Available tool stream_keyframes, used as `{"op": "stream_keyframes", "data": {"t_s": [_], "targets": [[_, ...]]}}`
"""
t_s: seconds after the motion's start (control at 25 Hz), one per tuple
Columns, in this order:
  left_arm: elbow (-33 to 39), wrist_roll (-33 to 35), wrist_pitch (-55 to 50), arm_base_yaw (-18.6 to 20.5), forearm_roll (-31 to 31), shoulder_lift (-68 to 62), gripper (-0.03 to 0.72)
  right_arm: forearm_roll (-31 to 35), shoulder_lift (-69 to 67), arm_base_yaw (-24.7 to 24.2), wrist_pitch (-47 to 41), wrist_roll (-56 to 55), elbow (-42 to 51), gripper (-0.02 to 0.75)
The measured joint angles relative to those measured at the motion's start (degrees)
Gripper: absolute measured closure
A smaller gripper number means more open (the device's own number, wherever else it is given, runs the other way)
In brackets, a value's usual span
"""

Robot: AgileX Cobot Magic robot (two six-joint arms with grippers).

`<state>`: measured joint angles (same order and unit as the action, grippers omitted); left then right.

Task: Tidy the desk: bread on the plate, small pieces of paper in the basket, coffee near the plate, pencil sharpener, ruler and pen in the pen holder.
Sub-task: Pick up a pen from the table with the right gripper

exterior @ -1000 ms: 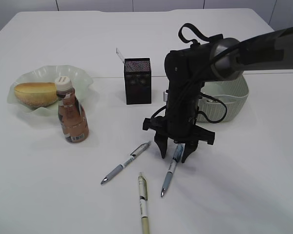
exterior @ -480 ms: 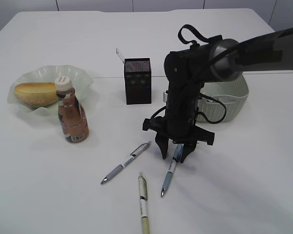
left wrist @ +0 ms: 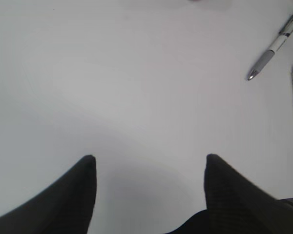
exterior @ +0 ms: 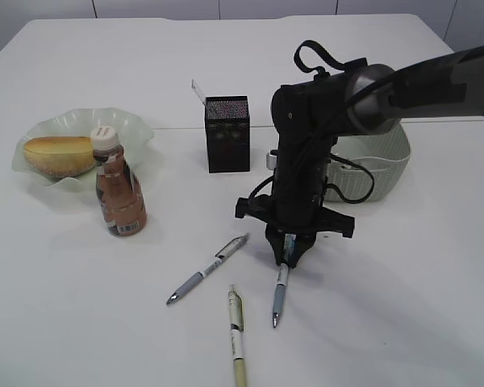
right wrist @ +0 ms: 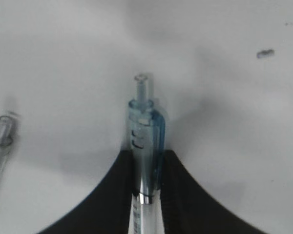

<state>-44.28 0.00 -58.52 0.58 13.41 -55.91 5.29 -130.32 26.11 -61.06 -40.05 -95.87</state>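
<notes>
The right hand [exterior: 288, 256] is down at the table [exterior: 403, 306], its two fingers [right wrist: 107, 195] pressed against both sides of the blue pen [exterior: 281, 286], clamped on its upper barrel; the pen's clicker end sticks out past the fingers in the right wrist view, and its tip points toward the near edge. The left hand [left wrist: 149, 163] hangs over bare table with its fingers well apart, holding nothing. A grey pen [exterior: 210, 267] lies to the left of the blue one, and a yellowish pen [exterior: 237, 339] lies nearer the front edge. The bread [exterior: 60, 156] sits on the plate [exterior: 129, 125], with the coffee [exterior: 119, 184] standing just beside it. The pen holder [exterior: 227, 134] stands mid-table with the ruler [exterior: 199, 91] sticking out of it. The basket [exterior: 379, 173] is behind the right arm
</notes>
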Motion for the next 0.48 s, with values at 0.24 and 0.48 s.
{"op": "stream_keyframes", "data": {"t_s": [0.24, 0.48], "targets": [[0.00, 0.00, 0.13, 0.00, 0.00, 0.00, 0.183, 0.00, 0.11, 0.00, 0.11, 5.17, 0.00, 0.637], [0.00, 0.00, 0.13, 0.00, 0.00, 0.00, 0.183, 0.00, 4.27, 0.00, 1.67, 9.70, 0.00, 0.638]]}}
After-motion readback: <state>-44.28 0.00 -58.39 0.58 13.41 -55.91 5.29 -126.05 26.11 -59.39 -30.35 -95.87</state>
